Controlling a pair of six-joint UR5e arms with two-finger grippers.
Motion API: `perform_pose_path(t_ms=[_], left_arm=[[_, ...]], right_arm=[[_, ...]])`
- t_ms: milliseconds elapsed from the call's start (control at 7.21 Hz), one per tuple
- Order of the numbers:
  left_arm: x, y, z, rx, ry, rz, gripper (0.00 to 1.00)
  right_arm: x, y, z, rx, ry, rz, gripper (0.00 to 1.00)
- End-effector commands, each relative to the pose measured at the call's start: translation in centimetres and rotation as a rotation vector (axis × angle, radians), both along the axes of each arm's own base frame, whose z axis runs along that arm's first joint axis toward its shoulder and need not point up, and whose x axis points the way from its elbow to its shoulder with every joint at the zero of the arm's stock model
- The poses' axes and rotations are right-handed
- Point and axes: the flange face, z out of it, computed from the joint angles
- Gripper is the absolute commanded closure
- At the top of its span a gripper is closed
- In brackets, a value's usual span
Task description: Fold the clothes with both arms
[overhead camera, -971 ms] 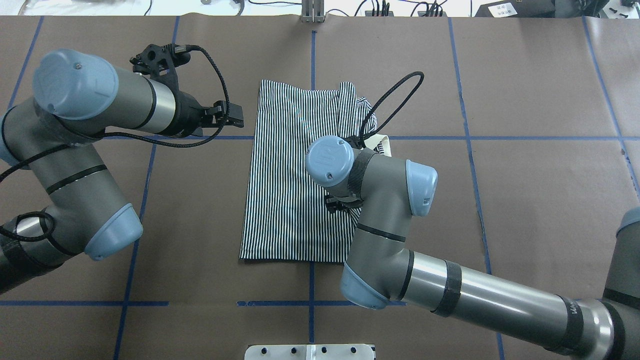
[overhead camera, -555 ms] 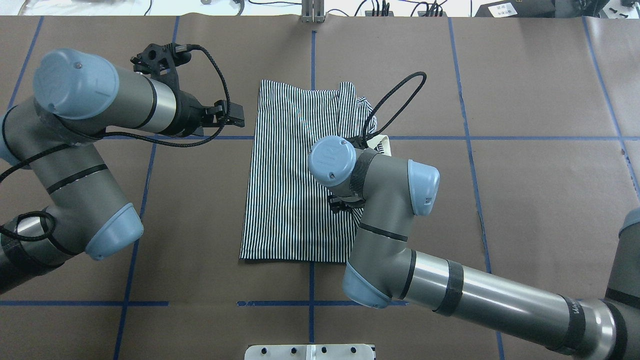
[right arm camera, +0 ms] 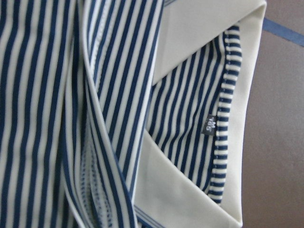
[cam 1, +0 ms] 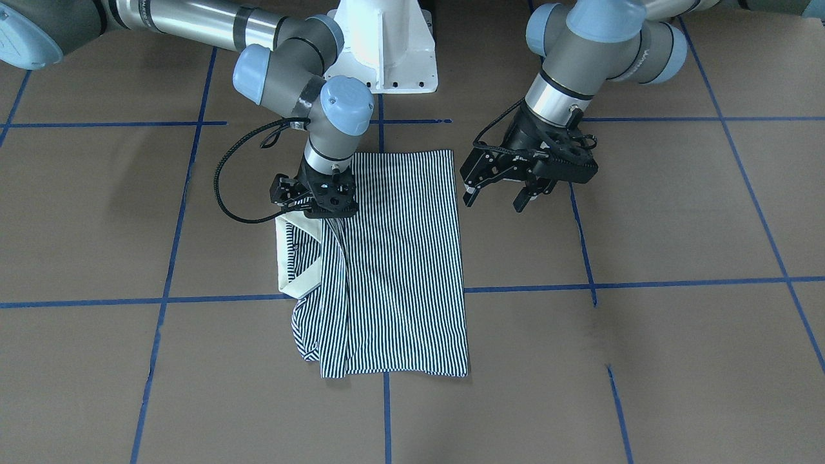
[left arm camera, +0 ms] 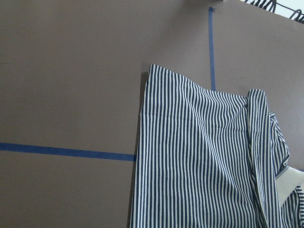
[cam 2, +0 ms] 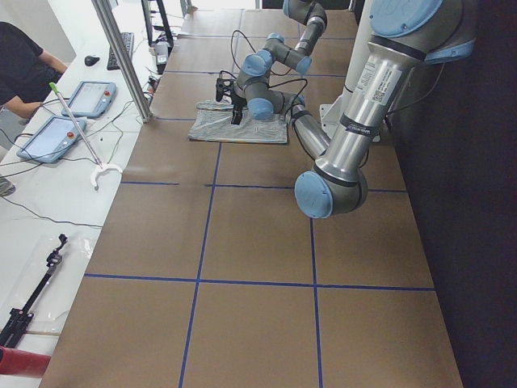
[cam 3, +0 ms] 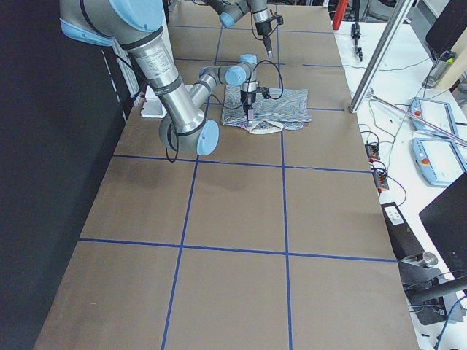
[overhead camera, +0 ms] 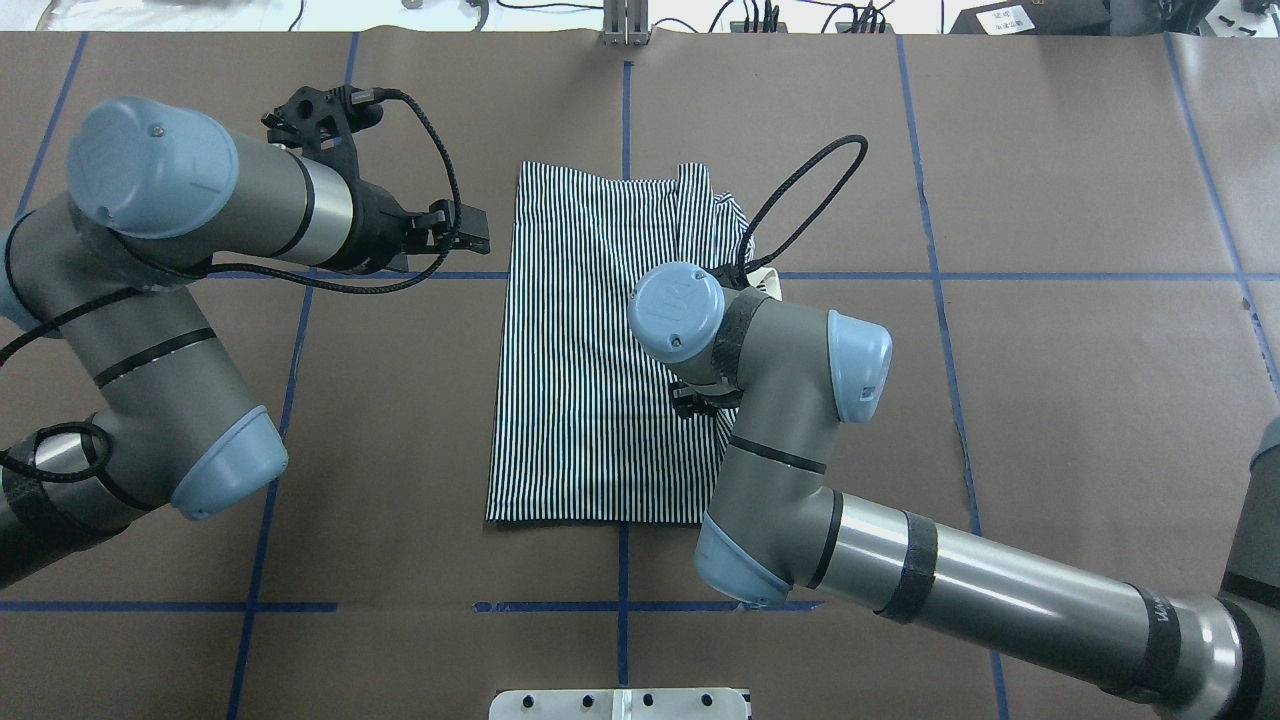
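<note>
The striped polo shirt (cam 1: 399, 270) lies folded into a long rectangle on the brown table, and shows in the overhead view (overhead camera: 590, 380) too. Its cream collar (cam 1: 283, 258) sticks out at one side. My right gripper (cam 1: 325, 212) points down at the shirt's edge beside the collar and is open, low at the striped fabric. In the overhead view the right gripper (overhead camera: 697, 404) is mostly hidden under its wrist. The right wrist view shows the collar (right arm camera: 190, 42) and stripes very close, no fingers. My left gripper (cam 1: 497, 195) is open and empty, hovering just off the shirt's opposite edge.
The white pedestal base (cam 1: 387, 51) stands at the robot's side of the table. Blue tape lines (cam 1: 644, 283) cross the brown cover. In the left view a metal pole (cam 2: 121, 56), tablets (cam 2: 48, 137) and an operator (cam 2: 20, 56) are beyond the table's far edge.
My right arm has shifted slightly toward its own side and the robot, and the shirt's near corner has slid a little with it. The left arm has not moved.
</note>
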Motion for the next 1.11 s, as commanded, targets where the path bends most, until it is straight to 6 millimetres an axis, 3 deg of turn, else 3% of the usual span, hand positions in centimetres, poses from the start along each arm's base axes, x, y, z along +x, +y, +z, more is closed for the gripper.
perform_pose_path(t_ms=[0, 139, 277, 416, 555, 693, 971], left_arm=[[0.0, 0.0, 0.0, 0.001, 0.001, 0.0, 0.0], [0.0, 0.0, 0.0, -0.001, 0.0, -0.001, 0.0], [0.0, -0.1, 0.0, -0.003, -0.002, -0.002, 0.0], [0.1, -0.2, 0.3, -0.003, -0.006, -0.003, 0.0], [0.3, -0.3, 0.4, -0.005, -0.008, -0.003, 0.0], [0.4, -0.2, 0.3, -0.005, -0.005, -0.001, 0.0], [0.2, -0.2, 0.3, -0.005, -0.006, 0.0, 0.0]], right_arm=[[0.9, -0.7, 0.6, -0.007, 0.019, 0.013, 0.0], [1.9, -1.5, 1.2, -0.011, 0.031, 0.023, 0.0], [3.6, -2.9, 3.4, -0.025, 0.055, 0.043, 0.0], [8.4, -4.9, 4.8, 0.007, 0.057, 0.016, 0.0], [12.7, -5.2, 7.5, 0.038, 0.072, -0.028, 0.0], [14.2, -5.9, 7.7, 0.043, 0.064, -0.015, 0.0], [12.3, -7.3, 1.1, 0.079, -0.043, -0.006, 0.0]])
